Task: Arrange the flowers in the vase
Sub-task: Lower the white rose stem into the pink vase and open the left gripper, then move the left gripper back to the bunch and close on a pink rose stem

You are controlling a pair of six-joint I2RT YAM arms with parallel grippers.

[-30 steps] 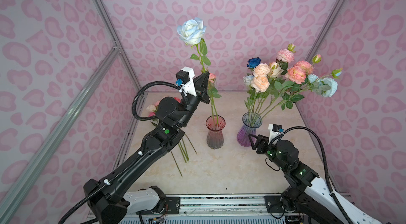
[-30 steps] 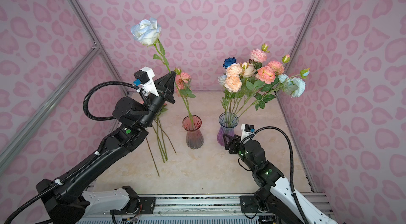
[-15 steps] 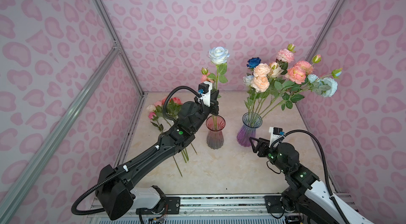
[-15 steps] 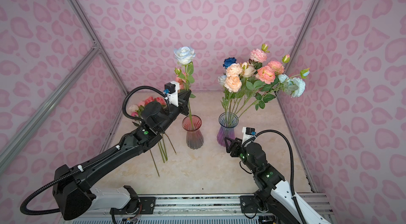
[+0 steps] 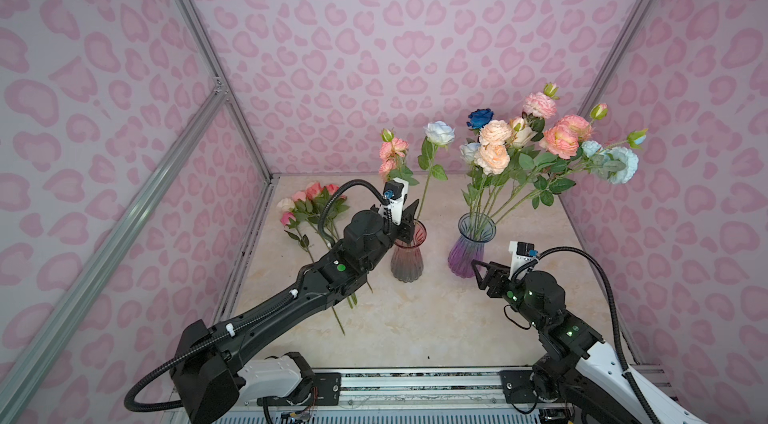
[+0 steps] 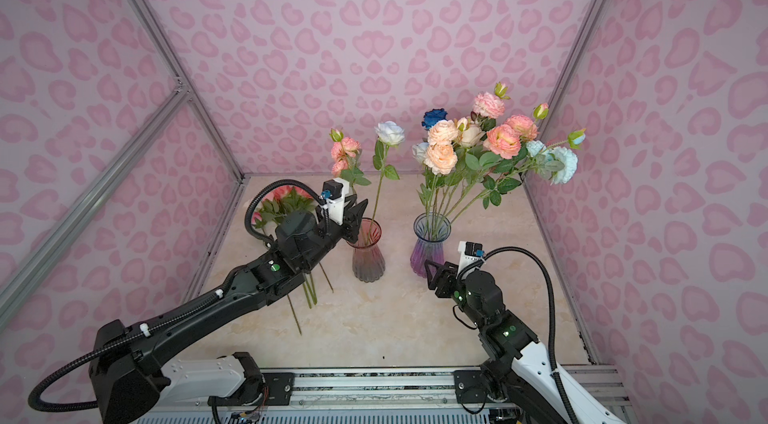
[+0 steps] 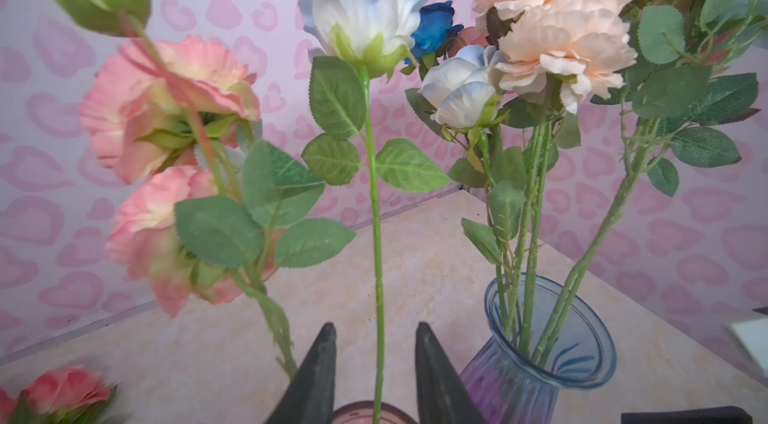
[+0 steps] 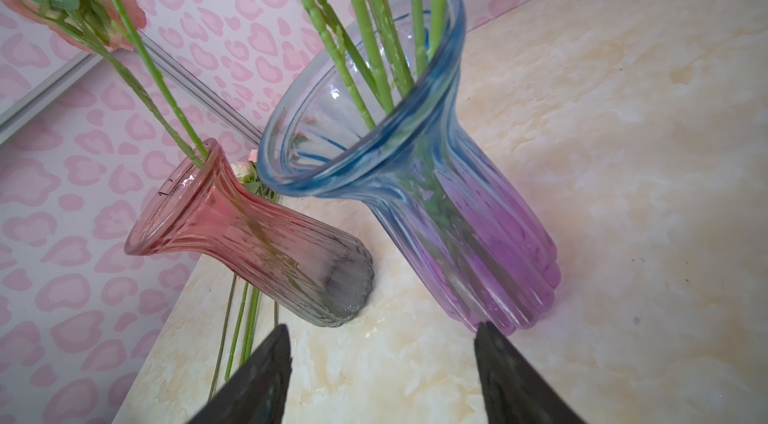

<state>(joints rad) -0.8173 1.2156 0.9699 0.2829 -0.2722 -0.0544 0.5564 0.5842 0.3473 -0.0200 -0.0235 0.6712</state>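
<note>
Standing in the pink vase (image 5: 406, 259), the pale blue rose (image 5: 439, 133) runs between the parted jaws of the left gripper (image 7: 374, 326), apparently untouched. The right gripper (image 8: 383, 326) hangs released beside the purple vase (image 5: 467, 259).

A robot test cell in a lab, dressed up like a small stage set. Flat wall panels printed with pink heart-like blotches (image 5: 374, 26) close it in on three sides, held by bare silver aluminium profile posts (image 5: 198, 39). The floor is a cream marble-look tabletop (image 5: 436, 318), edged at the front by a slotted metal mounting rail (image 5: 415, 384). Two black-and-white jointed robot arms trailing looped black cables are fixed there, the left arm (image 5: 291, 309) and the right arm (image 5: 540, 297). Artificial roses on green stems (image 5: 494, 157) stand on the tabletop in a ribbed purple-and-blue glass vase (image 5: 471, 253)
</note>
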